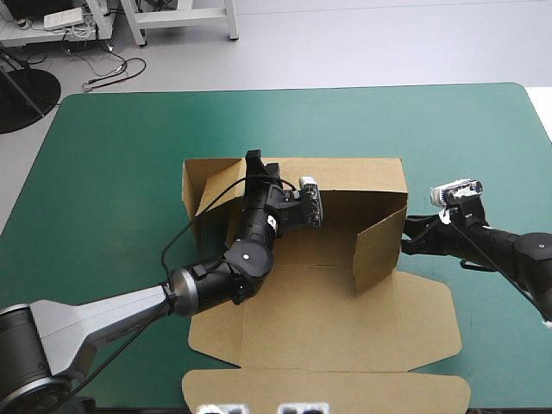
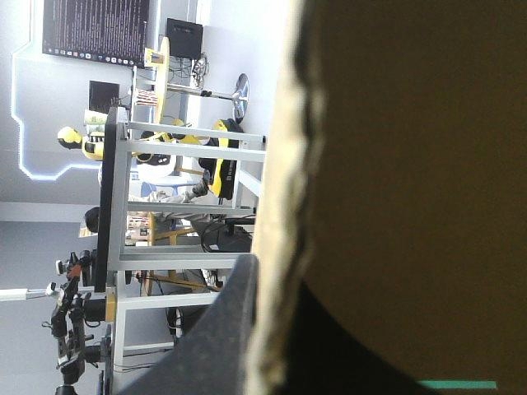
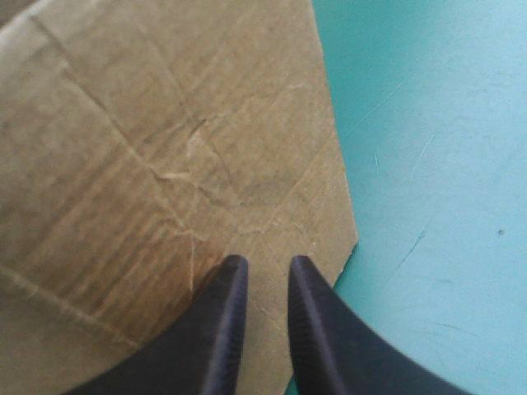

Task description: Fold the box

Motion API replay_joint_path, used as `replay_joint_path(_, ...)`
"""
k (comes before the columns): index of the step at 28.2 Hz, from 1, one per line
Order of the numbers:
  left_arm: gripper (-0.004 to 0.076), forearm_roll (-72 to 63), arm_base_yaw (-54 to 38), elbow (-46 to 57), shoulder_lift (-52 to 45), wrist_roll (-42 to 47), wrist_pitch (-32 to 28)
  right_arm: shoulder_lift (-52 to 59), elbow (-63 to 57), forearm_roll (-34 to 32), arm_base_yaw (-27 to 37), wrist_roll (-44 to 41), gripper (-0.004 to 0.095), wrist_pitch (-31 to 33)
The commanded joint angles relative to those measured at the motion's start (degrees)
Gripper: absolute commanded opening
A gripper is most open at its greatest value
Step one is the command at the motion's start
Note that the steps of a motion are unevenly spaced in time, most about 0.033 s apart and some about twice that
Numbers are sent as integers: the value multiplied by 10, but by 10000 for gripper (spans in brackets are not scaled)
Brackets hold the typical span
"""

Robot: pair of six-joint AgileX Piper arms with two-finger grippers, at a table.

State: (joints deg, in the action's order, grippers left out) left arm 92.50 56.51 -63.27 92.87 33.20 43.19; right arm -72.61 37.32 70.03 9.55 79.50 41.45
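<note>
The brown box lies in the middle of the teal-green table, its back wall and both side walls raised. My left gripper reaches over the box floor to the top of the back wall, left of the middle. In the left wrist view the gripper is shut on the box, a board edge running between one black finger and a dark shape behind. My right gripper sits against the outer face of the right wall. Its fingers are all but together, touching the board with nothing between them.
The lid panel lies flat at the table's front edge, and a side flap lies flat at the front right. Bare teal-green cover surrounds the box on the left, far side and right.
</note>
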Motion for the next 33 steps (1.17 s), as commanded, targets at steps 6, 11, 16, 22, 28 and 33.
replay_joint_path(6, -9, 11, 2, -14, -20, 7, 19, 78, 14, -93, 2, 29, 396, 39)
replay_joint_path(11, -9, 11, 2, -14, -20, 6, 20, 121, 14, -155, 2, -6, 396, 47)
replay_joint_path(16, -9, 11, 2, -14, -20, 3, 12, 128, 14, -135, 2, -5, 396, 44)
replay_joint_path(22, -9, 11, 2, -14, -20, 3, 10, 91, 14, -97, 1, -2, 396, 54)
replay_joint_path(28, -9, 6, 13, -16, -20, -7, -10, 39, 14, -19, 1, 18, 396, 51)
replay_joint_path(33, -9, 8, 30, -22, -20, -7, -7, 10, 13, 27, 1, 26, 375, 13)
